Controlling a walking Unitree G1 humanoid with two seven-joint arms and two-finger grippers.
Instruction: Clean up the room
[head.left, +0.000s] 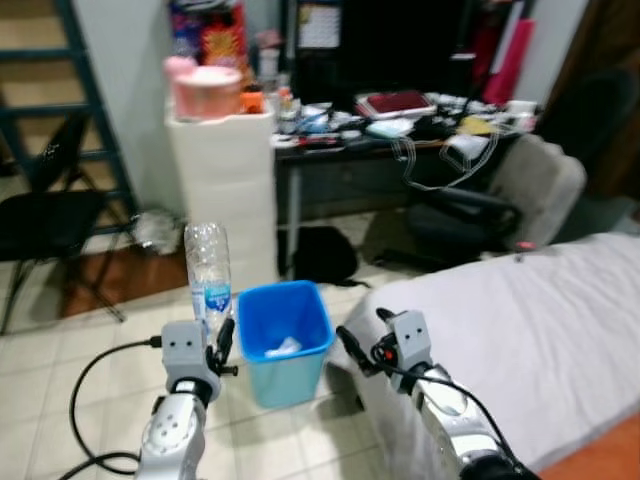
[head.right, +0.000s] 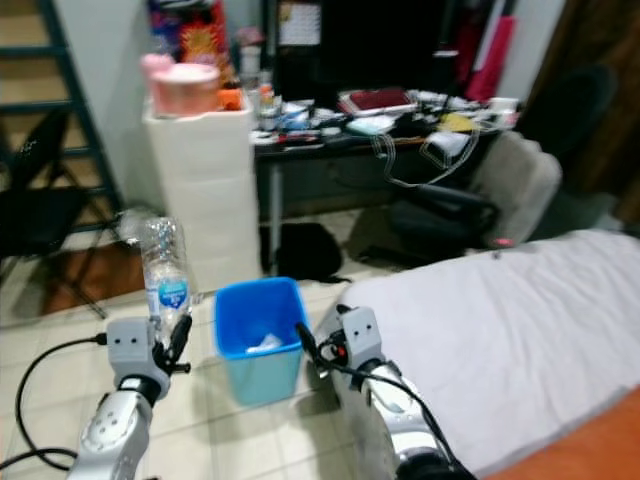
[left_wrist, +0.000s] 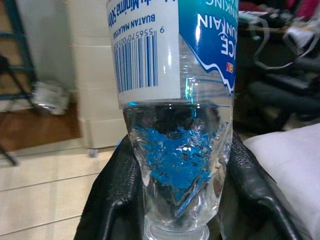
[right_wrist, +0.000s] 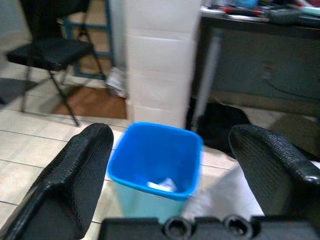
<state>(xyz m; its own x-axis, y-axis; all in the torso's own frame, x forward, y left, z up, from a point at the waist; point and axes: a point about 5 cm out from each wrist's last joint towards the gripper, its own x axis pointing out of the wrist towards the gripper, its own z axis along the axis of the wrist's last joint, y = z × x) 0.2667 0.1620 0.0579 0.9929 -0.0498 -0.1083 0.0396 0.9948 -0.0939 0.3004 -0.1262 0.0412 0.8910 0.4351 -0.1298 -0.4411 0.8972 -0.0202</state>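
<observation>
Bottle in hand, bin just ahead.

Your left gripper was clamped on the clear plastic bottle, held just left of the blue bin; your right gripper stood wide and empty facing the bin. You needed the bottle over the bin's mouth before releasing. Behind the bin sat a cluttered desk.

Bottle in left gripper, beside bin

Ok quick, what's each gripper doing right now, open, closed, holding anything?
Left gripper: shut on the clear plastic bottle, held beside the blue bin.
Right gripper: open, holding nothing.
</observation>
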